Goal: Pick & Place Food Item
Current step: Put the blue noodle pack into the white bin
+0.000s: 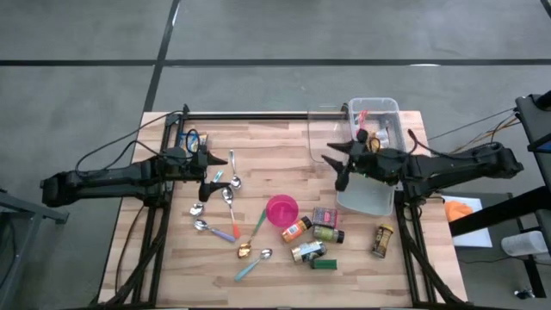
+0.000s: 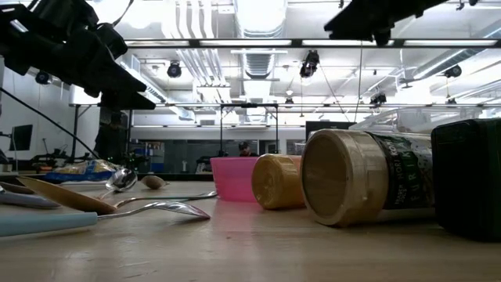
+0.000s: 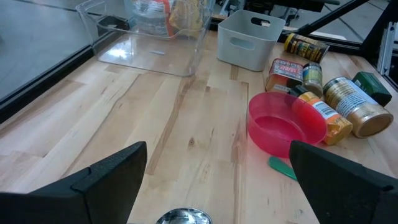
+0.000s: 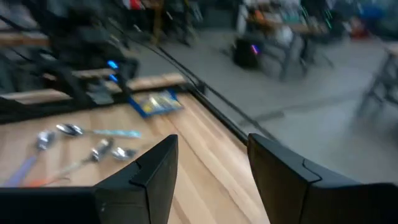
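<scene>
Food items, namely small jars and tins [image 1: 314, 232], lie just beside the round pink plastic bowl [image 1: 281, 209] on your wooden table [image 1: 258, 146]. Beyond it, your right gripper [image 1: 337, 169] hangs half-spread and empty beside the clear plastic bin [image 1: 376, 110]; your left gripper [image 1: 209, 175] gapes wide above the metal spoons [image 1: 225, 202].

Looks like a robotics lab or some big industrial workshop space: the low view shows a high open ceiling with exposed pipes [image 2: 258, 19], strip lights and hanging cables. The floor [image 1: 86, 34] is bare grey concrete with dark lines. There are more workbenches [image 4: 292, 37] loaded with gear behind the wooden table [image 1: 258, 146], and a person [image 2: 245, 148] far back.
</scene>
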`<state>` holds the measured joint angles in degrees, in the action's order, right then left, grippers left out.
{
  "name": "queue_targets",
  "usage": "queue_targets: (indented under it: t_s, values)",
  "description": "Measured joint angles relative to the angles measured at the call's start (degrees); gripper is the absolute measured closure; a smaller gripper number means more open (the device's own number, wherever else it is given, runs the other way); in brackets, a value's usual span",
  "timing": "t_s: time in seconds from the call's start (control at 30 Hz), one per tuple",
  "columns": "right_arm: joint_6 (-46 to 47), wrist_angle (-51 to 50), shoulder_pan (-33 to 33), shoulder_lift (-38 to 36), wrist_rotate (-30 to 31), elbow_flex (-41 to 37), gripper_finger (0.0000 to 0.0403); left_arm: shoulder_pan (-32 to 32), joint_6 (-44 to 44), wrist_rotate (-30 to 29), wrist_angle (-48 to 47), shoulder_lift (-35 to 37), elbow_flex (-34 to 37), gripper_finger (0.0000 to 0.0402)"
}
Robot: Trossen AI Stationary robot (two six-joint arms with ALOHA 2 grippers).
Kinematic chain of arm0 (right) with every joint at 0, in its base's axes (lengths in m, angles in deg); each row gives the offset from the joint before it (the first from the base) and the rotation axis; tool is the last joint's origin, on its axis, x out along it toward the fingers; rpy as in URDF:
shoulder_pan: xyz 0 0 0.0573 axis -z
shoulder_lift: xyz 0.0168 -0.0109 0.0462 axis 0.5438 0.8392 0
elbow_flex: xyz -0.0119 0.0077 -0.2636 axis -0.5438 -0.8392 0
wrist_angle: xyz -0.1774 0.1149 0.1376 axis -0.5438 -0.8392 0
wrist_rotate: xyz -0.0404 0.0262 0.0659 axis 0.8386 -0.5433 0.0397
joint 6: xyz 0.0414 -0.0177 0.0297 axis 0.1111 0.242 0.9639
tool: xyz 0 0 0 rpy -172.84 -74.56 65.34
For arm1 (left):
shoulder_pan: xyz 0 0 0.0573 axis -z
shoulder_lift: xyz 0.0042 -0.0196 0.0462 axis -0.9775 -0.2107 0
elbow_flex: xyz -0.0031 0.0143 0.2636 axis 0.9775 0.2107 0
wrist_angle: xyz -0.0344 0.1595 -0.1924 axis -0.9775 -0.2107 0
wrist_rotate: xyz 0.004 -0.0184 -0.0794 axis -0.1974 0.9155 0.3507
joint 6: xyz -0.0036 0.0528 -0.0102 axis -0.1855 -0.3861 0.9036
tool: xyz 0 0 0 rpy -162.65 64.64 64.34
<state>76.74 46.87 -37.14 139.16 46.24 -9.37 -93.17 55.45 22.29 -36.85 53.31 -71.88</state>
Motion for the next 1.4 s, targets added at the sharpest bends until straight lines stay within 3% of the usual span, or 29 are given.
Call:
queue_targets:
  t_s: [0.13, 0.23, 1.4]
  values:
    - [-9.4, 12.5, -1.8, -0.2, -2.5, -4.8, 0.0211, 0.0, 0.0, 0.0, 0.0, 0.0, 0.0, 0.0008]
    - [-11.5, 15.5, -2.5, -0.8, -2.9, -6.1, 0.0211, 0.0, 0.0, 0.0, 0.0, 0.0, 0.0, 0.0008]
    - [-11.1, 15.3, -2.5, -1.6, -2.9, -6.6, 0.0211, 0.0, 0.0, 0.0, 0.0, 0.0, 0.0, 0.0008]
